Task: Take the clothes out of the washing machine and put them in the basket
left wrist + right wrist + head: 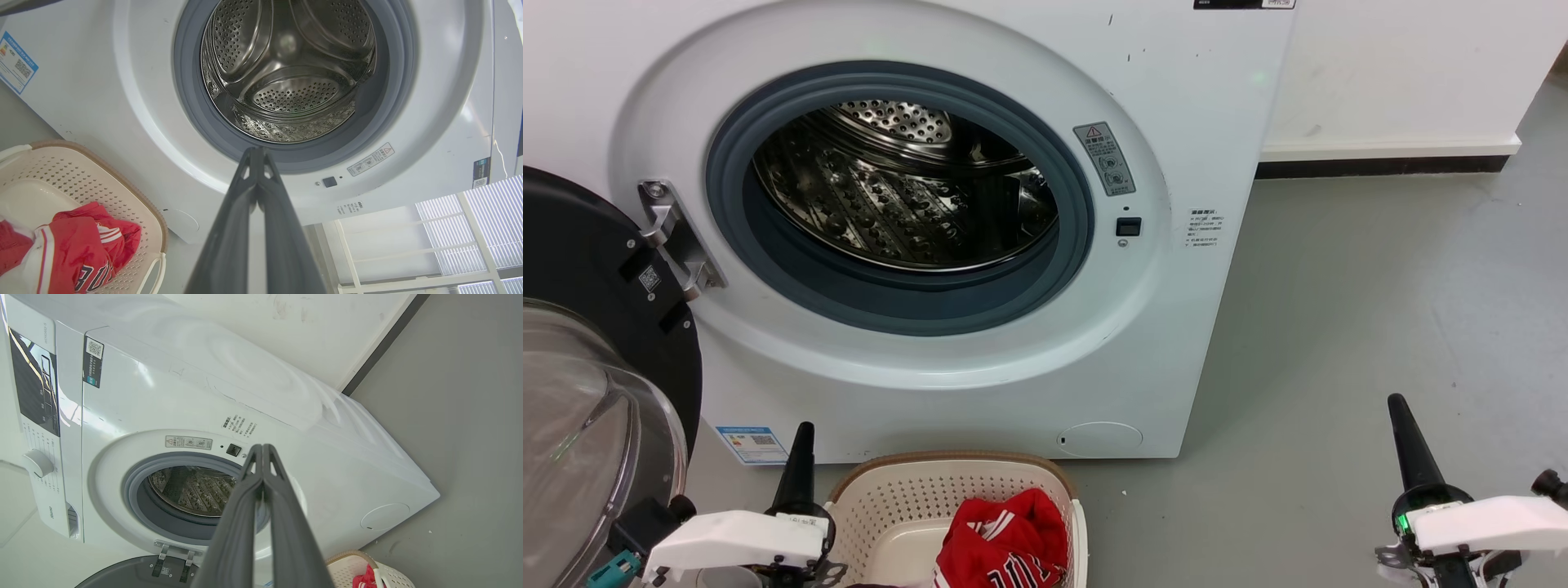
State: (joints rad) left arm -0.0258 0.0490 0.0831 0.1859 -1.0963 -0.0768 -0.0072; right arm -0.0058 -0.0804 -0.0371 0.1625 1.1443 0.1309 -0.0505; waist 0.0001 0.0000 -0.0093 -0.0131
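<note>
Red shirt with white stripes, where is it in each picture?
Head view: the bright red jersey with white striped trim lies at the bottom middle, in the cream perforated plastic basket.
Left wrist view: the jersey is in the lower left corner, in the basket.
Right wrist view: a small red bit peeks at the bottom edge, right of middle.
Shared landmark: the white washing machine's round grey-gasketed porthole.

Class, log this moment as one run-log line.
washing machine door open, drum empty | clothes in basket | left gripper shut | right gripper shut
</note>
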